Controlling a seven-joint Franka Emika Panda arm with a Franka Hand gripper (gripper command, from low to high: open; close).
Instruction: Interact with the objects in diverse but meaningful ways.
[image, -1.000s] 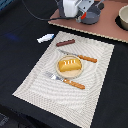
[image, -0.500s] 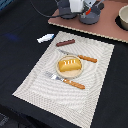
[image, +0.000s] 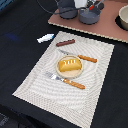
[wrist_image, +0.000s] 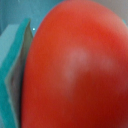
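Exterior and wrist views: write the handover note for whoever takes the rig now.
Hand: at the pots near the exterior view's top; open or shut cannot be told. Wrist view is filled by the tomato, very close.
Loaf sits on the plate, knife and fork either side, sausage at the mat's far edge, white-blue piece just off it.
Pot and pan on the pink board.
Done: unclear. Left: the tomato.

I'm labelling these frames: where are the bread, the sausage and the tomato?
bread (image: 69, 64), exterior view, middle of its top crust.
sausage (image: 65, 43), exterior view, middle of its length.
tomato (wrist_image: 75, 65), wrist view, middle of its red skin.
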